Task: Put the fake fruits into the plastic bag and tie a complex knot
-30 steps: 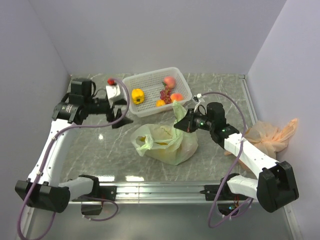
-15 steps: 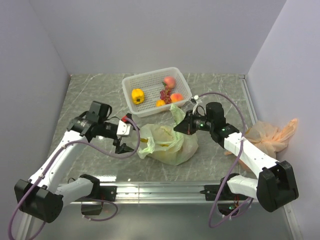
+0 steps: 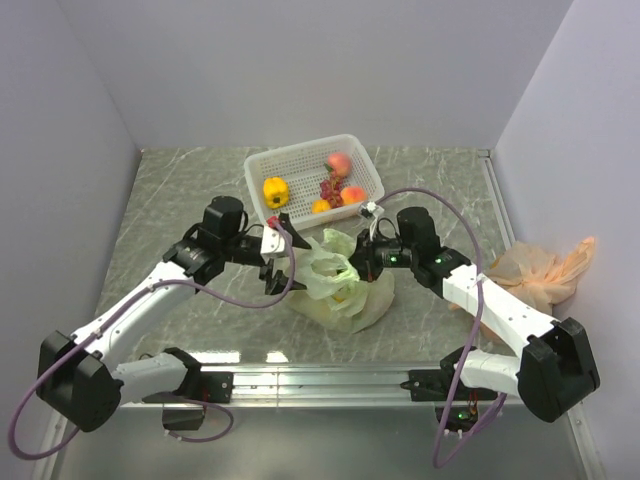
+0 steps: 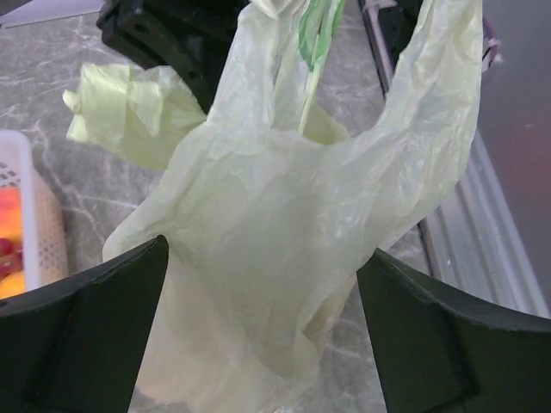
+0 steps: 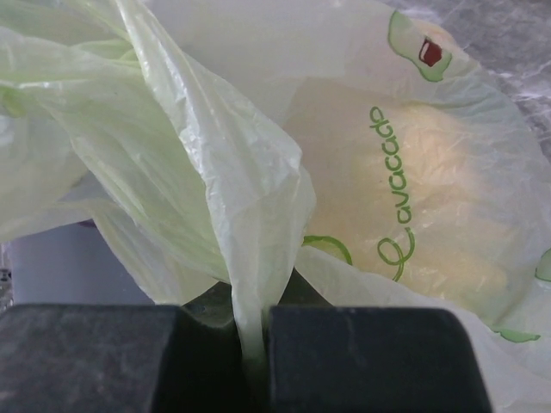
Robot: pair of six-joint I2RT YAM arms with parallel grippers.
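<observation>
The pale green plastic bag (image 3: 345,295) lies at the table's middle, and something yellow shows through its wall (image 5: 422,198). My right gripper (image 3: 358,262) is shut on a bunched handle strip of the bag (image 5: 251,331) and holds it up. My left gripper (image 3: 282,256) stands open at the bag's left side. Its wide-apart fingers flank the bag's other raised handle (image 4: 284,198) without pinching it. Several fake fruits remain in the white basket (image 3: 300,158): a yellow one (image 3: 276,190), a peach (image 3: 338,163) and dark grapes (image 3: 328,188).
A peach-orange bag (image 3: 540,265) lies at the right wall beside the right arm. The basket stands just behind the green bag. Walls close in on the left, back and right. A metal rail (image 3: 330,378) runs along the near edge.
My left arm swung from the back left, beside the basket, down to the bag, staying open. My right gripper, still shut on the handle, shifted slightly left and the bag bunched up.
</observation>
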